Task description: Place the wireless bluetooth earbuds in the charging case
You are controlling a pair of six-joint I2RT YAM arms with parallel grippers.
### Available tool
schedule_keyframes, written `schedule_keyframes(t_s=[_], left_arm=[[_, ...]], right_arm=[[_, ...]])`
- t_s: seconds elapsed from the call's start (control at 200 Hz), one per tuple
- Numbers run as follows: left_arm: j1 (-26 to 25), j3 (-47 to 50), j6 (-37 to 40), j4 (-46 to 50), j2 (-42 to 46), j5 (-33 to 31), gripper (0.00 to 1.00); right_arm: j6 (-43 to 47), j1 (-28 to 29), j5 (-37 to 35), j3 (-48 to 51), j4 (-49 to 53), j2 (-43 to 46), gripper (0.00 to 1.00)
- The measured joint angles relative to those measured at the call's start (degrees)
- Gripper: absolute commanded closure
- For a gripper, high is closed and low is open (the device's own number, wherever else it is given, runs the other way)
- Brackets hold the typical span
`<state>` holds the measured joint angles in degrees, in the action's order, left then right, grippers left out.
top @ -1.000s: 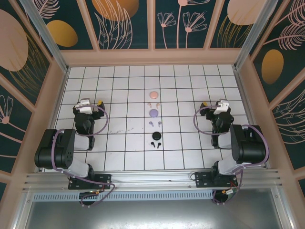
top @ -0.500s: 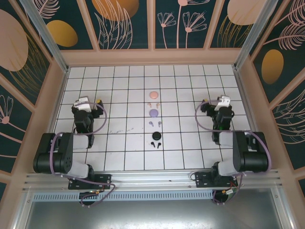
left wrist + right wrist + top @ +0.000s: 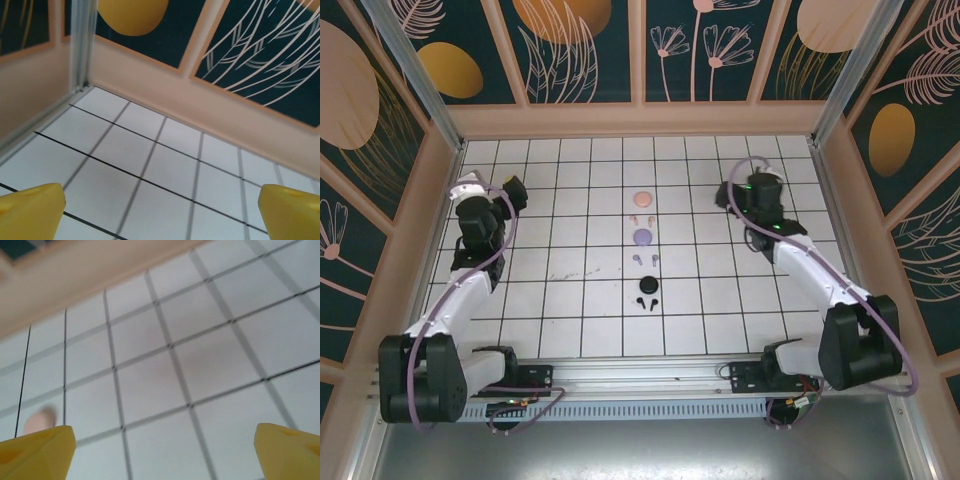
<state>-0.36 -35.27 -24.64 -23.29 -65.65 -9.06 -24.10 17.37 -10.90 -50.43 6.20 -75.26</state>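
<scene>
Down the middle column of the tiled floor lie three round charging cases: pink (image 3: 641,199), lilac (image 3: 642,236) and black (image 3: 648,285). Just below each case lie tiny matching earbuds: pink (image 3: 634,217), lilac (image 3: 636,259) and black (image 3: 642,301). My left gripper (image 3: 516,190) hovers far to their left, open, with only bare tiles between its yellow fingertips (image 3: 30,210). To the right of the pink case my right gripper (image 3: 735,195) is also open and holds nothing. In the right wrist view the pink case (image 3: 40,420) is a blur just above the left fingertip (image 3: 35,452).
Peach walls with dark floral panels (image 3: 640,60) enclose the white tiled floor (image 3: 570,300). The left gripper faces the back left corner post (image 3: 82,45). Both arm bases sit on the rail (image 3: 640,375) at the near edge.
Both arms have unfolded and reached toward the back wall. The left gripper moved up and slightly left, and the right gripper moved up and turned toward the pink case.
</scene>
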Motion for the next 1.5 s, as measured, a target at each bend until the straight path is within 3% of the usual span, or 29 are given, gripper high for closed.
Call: schedule_keyframes(t_s=[0.28, 0.505, 0.846, 1.501], left_arm=[[-4.1, -1.6, -9.7, 12.1, 4.5, 7.5, 0.01], [-7.8, -0.8, -13.7, 15.1, 4.1, 8.6, 0.01], [-9.0, -0.5, -15.5, 16.1, -0.7, 8.6, 0.01], [-9.4, -0.7, -15.5, 16.5, -2.8, 9.0, 0.01]], right_arm=[[-13.6, 22.7, -1.3, -13.5, 22.3, -10.9, 0.17], [-24.0, 32.7, -1.5, -20.6, 33.0, -22.4, 0.17], [-30.3, 38.2, 0.1, -22.6, 37.6, -29.7, 0.18], [-31.8, 38.5, 2.0, -22.6, 34.3, -34.6, 0.29]])
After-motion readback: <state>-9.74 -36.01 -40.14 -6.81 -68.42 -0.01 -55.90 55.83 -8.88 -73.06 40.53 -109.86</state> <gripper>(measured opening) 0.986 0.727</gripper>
